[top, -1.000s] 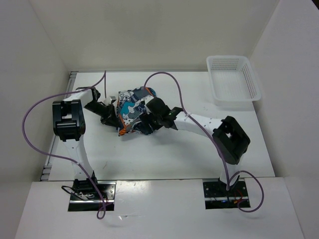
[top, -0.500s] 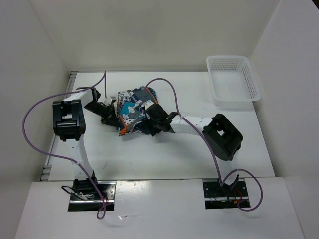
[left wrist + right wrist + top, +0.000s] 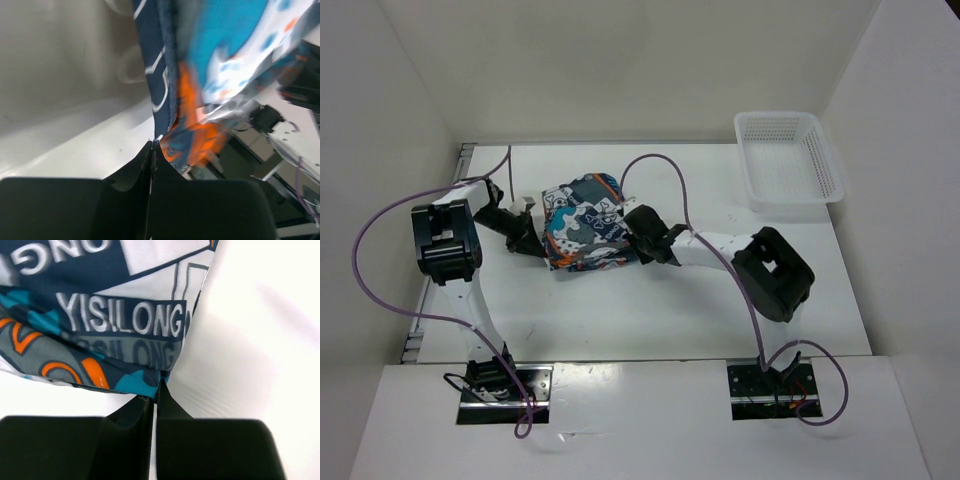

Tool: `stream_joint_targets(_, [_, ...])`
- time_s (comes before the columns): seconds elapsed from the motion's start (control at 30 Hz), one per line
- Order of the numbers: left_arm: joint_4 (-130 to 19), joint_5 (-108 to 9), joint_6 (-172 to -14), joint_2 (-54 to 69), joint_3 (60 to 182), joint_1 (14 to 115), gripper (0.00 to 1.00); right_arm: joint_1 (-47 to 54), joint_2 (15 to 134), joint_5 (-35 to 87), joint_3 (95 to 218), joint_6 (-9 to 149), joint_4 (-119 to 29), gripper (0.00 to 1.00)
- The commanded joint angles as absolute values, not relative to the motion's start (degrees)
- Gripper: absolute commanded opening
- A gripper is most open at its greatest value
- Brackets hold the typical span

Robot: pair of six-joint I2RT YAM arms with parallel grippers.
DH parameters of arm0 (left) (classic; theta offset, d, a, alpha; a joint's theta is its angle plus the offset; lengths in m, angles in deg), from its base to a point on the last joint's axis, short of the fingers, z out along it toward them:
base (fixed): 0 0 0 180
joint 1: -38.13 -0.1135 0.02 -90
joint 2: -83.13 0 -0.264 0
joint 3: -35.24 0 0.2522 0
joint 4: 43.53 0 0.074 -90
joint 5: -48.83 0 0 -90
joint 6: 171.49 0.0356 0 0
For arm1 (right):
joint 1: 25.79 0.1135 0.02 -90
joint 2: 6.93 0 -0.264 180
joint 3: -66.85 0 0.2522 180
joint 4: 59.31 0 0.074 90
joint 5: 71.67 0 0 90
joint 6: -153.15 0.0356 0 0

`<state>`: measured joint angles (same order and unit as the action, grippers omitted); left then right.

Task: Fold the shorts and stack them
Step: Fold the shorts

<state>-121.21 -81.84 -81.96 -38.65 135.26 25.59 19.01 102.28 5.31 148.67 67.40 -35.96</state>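
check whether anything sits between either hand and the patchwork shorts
Nothing visible does. The left hand and the right hand are each pinched shut on an edge of the teal, orange and white patchwork-print fabric shorts, left hand at their left side, right hand at their right.

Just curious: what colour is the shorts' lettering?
White on navy; the shorts show best in right wrist view.

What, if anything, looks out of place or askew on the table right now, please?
Nothing is spilled or damaged. Only the shorts look untidy: a lumpy, skewed bundle, pinched at its edges by the left hand and the right hand.
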Motion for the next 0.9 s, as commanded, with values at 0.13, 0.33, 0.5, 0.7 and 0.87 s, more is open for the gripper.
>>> stream_joint_targets(0.13, [-123.03,-75.27,-81.49,-38.08,136.98,26.61,0.00,17.45,89.93,5.20,139.95,59.12,-36.58,0.00])
stream_joint_targets(0.33, [-123.03,-77.38,-81.49,-39.22,135.22,30.04,0.11,19.74,87.20,16.55,140.02,53.40,-33.78,0.57])
stream_joint_targets(0.5, [-123.82,-78.61,-81.49,-38.52,135.22,30.57,0.56,19.74,77.40,19.99,138.11,46.38,-29.38,0.70])
stream_joint_targets(0.7, [-124.44,-78.00,-81.49,-33.51,138.99,27.23,0.64,18.51,65.41,25.80,137.21,42.76,-30.68,0.52])
stream_joint_targets(0.87, [-123.39,-77.47,-81.49,-27.97,143.39,34.06,0.61,18.51,80.06,25.09,144.06,50.66,-33.95,0.34])
